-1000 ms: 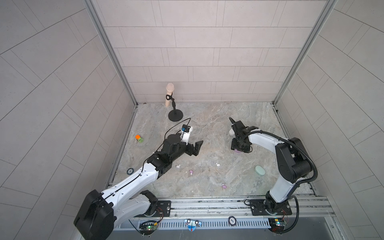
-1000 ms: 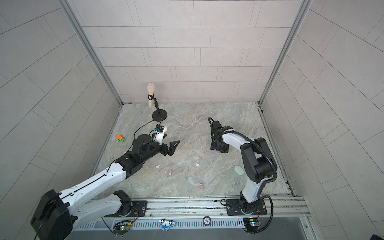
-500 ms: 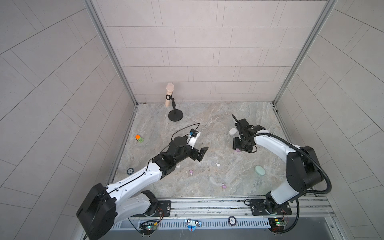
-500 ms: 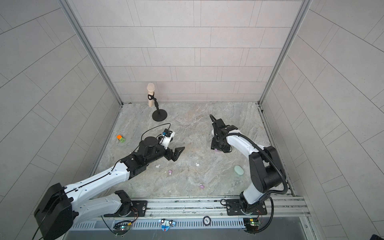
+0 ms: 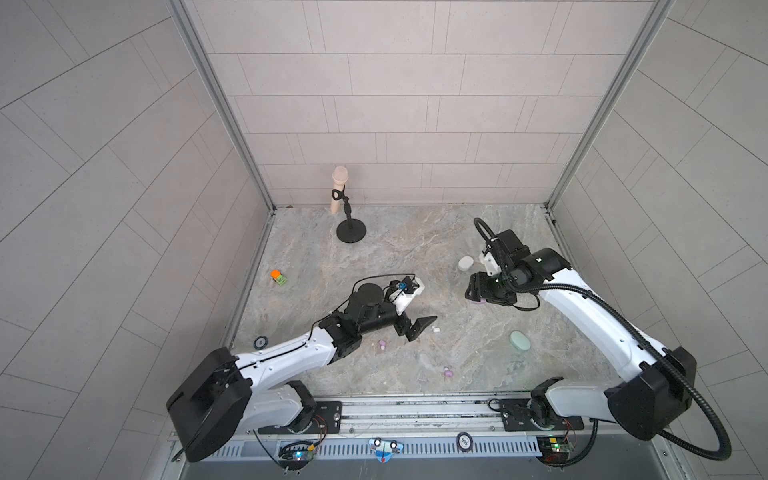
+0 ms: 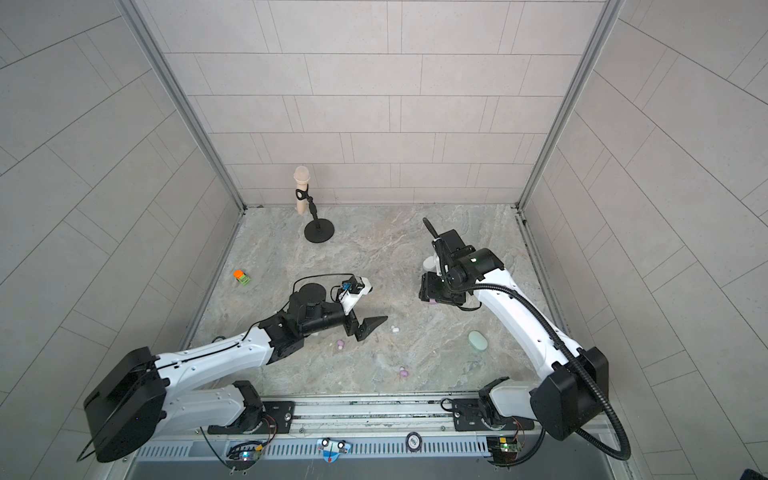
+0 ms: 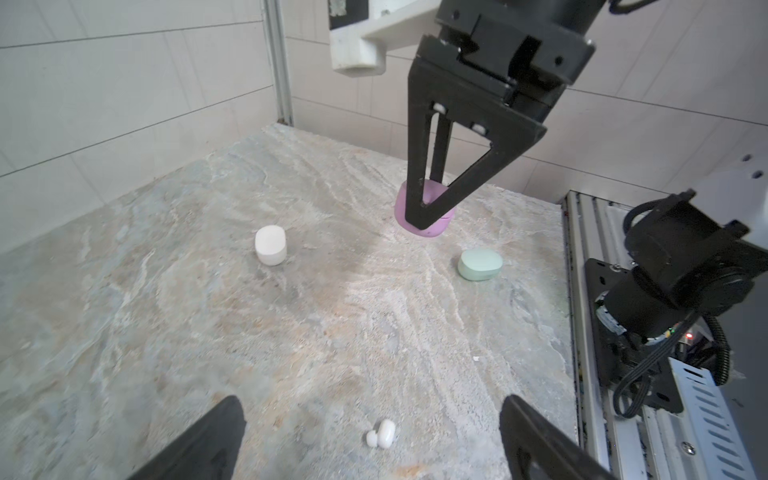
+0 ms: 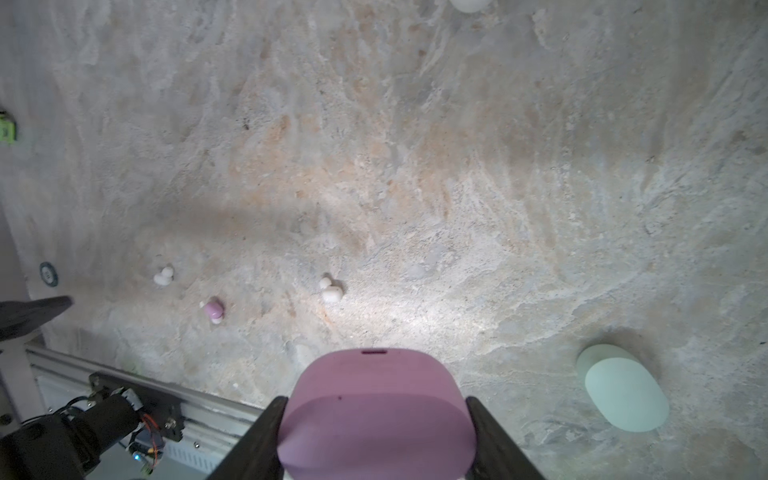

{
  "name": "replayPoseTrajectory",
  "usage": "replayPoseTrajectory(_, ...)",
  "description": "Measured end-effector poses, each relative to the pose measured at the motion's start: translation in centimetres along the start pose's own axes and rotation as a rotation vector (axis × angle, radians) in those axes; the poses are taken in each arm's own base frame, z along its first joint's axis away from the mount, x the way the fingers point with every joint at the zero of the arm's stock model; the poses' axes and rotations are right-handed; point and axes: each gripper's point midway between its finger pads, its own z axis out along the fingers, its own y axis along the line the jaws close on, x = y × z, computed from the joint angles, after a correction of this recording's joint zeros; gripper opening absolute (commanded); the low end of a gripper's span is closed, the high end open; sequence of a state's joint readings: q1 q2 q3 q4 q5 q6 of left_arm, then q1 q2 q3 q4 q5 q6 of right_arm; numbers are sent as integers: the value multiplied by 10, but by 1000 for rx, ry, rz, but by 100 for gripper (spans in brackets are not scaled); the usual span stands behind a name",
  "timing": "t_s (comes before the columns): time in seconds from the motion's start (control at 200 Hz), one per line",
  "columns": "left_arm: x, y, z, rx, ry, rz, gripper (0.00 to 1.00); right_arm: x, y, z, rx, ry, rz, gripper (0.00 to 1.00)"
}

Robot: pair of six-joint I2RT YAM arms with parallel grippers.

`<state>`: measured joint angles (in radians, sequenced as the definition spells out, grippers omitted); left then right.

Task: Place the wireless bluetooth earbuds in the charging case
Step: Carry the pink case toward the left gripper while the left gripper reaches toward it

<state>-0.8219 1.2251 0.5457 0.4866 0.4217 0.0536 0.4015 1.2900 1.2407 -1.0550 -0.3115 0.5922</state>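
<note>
R gripper: clamped on both sides of lilac charging case, lid seam shut, low over marble tabletop; contact w/ top unclear. L gripper: jaws spread wide, nothing held. White earbud loose on top, just ahead of it, btwn the two tips. Lilac earbud loose, apart from its case. White case & mint case on top, well apart.

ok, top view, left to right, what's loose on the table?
Black ring → orange-green block → microphone stand → lilac earbud → white earbud → front lilac earbud → white case → mint case
</note>
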Motion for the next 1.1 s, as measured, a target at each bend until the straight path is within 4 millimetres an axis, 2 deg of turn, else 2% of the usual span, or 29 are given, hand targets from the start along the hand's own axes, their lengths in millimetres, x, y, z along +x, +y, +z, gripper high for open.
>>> replayPoseTrajectory(0.14,-1,-16,15,87,-6,35,100,6,20,-19,-52,-3,-25,56)
replayPoseTrajectory(0.23,-11,-25,23,131,-27,65,100,11,34,-26,-79,5,-43,56)
replayPoseTrajectory(0.38,-29,-32,28,168,-74,111,100,17,52,-34,-115,14,-70,56)
replayPoseTrajectory(0.506,-40,-35,29,188,-96,137,95,18,65,-36,-132,18,-84,55)
replayPoseTrajectory(0.776,-43,-39,32,221,-99,160,83,24,77,-31,-139,40,-95,56)
replayPoseTrajectory(1.101,-45,-36,33,205,-98,163,74,26,90,-36,-159,29,-107,55)
